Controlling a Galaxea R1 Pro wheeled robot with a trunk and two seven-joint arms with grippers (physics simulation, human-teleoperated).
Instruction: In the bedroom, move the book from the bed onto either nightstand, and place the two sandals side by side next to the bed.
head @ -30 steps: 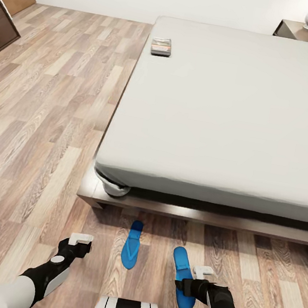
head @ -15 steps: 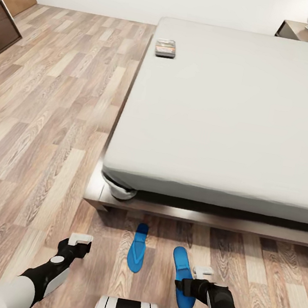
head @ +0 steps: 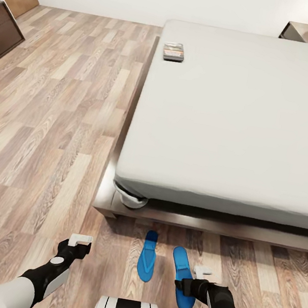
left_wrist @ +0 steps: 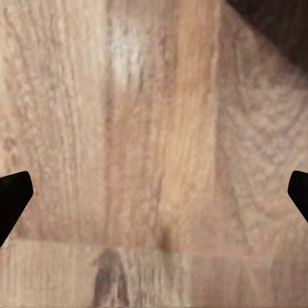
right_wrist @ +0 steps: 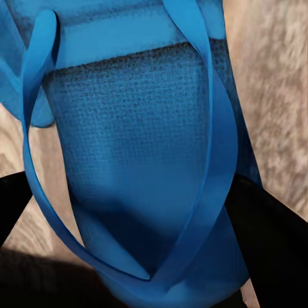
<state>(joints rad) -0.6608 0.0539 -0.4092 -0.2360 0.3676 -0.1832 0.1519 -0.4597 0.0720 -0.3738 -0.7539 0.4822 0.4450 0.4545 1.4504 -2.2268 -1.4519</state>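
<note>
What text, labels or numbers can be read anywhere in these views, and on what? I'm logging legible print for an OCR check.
Small dark paperback book with an orange band, on the grey-white mattress: lettering too small and blurred to read.
Bright blue flip-flop sandals: no print visible.
No other text anywhere.

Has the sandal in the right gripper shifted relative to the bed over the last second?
Yes. The held sandal in the right gripper has closed on the other sandal and the bed corner, carried leftward along the bed's foot.

bed cut off right, book lettering illegible
</note>
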